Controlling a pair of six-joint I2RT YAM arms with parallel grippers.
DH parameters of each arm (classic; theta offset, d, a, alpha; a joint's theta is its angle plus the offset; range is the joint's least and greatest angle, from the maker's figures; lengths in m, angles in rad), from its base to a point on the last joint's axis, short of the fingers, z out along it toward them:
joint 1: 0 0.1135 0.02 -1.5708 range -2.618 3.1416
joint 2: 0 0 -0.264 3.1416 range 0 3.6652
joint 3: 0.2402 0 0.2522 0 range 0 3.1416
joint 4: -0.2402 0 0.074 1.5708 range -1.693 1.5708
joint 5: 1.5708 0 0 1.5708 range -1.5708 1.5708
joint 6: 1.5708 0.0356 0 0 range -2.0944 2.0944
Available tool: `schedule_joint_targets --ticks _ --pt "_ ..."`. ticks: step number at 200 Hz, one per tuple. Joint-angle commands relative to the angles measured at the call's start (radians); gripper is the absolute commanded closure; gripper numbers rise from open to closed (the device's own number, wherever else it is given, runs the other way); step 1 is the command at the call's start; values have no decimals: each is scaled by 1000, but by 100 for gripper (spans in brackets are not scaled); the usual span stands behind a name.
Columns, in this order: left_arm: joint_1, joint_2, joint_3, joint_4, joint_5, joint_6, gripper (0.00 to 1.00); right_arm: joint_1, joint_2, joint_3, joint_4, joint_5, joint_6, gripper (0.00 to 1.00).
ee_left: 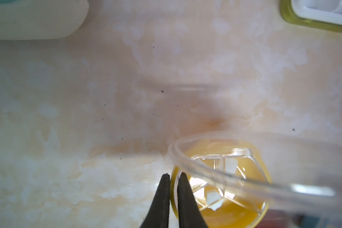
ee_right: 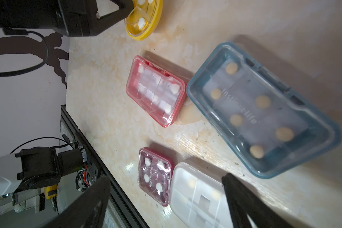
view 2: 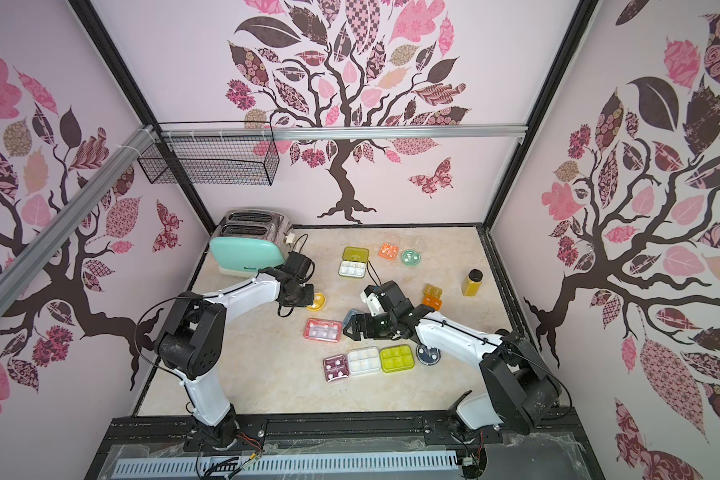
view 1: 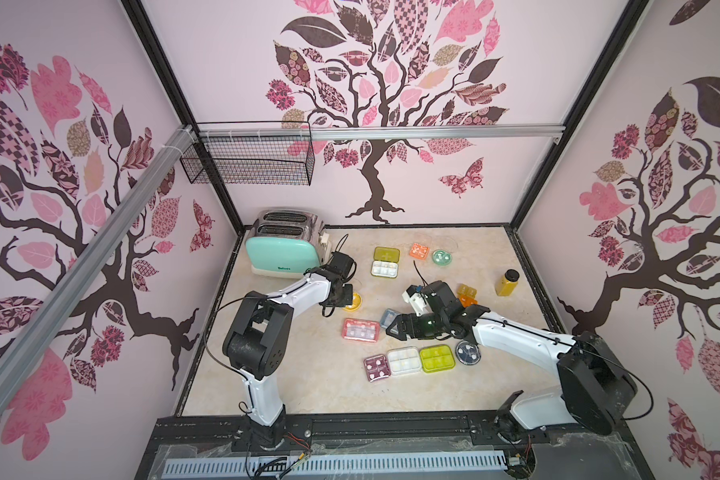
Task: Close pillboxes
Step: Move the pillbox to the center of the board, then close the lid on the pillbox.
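My left gripper (ee_left: 173, 174) is shut, its tips at the rim of the round yellow pillbox (ee_left: 231, 205); that box's clear lid (ee_left: 312, 190) stands tilted above the base. In both top views this gripper (view 1: 348, 300) covers part of the yellow box (view 1: 356, 302). My right gripper (ee_right: 165, 177) hangs open and holds nothing, above a closed white pillbox (ee_right: 197, 195) and a maroon one (ee_right: 155, 175). The closed blue (ee_right: 263, 108) and pink (ee_right: 156, 90) pillboxes lie beside it. At the back, a white pillbox (view 1: 385, 268) with an olive lid, an orange (view 1: 420, 250) and a mint (view 1: 442, 257) pillbox lie open.
A mint toaster (view 1: 285, 249) stands at the back left, close behind my left arm. An amber bottle (view 1: 508, 282) stands at the right. A yellow-green (view 1: 437, 358) pillbox and a round navy one lie near my right arm. A small orange box (view 1: 467, 295) sits behind it.
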State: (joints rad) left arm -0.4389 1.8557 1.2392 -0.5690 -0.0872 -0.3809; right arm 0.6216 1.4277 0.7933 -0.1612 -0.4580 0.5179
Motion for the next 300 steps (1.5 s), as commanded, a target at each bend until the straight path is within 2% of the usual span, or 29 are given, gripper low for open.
schedule_joint_targets --ticks 1,33,74,90,127,151,171,188,201,235,257,300 --pt "-19 37 27 58 42 -23 89 -39 35 52 -29 0 -32 10" --pt "-54 71 52 68 43 -29 88 -105 108 153 -81 -23 -85 15" --pt "-63 118 95 89 53 -21 85 -112 234 308 -136 -27 -142 24" --pt "-63 122 108 82 58 -17 82 -112 268 359 -133 -34 -176 33" --pt "-63 69 60 104 36 5 68 -112 381 562 -217 17 -291 41" --pt "-62 28 19 72 34 12 68 -112 463 696 -265 23 -337 48" --pt "-63 -81 -101 140 115 -25 67 -112 515 782 -295 21 -362 51" --pt "-64 -153 -200 228 223 -66 66 -112 558 842 -314 8 -379 51" --pt "-66 -167 -234 252 257 -88 67 -112 592 886 -336 -5 -381 51" --pt "-67 -146 -261 265 261 -88 67 -112 645 941 -342 -28 -381 50" --pt "-69 -111 -262 281 276 -90 67 -112 671 971 -331 -44 -377 44" --pt "-70 -76 -272 302 269 -92 69 -110 727 1010 -324 -93 -364 43"
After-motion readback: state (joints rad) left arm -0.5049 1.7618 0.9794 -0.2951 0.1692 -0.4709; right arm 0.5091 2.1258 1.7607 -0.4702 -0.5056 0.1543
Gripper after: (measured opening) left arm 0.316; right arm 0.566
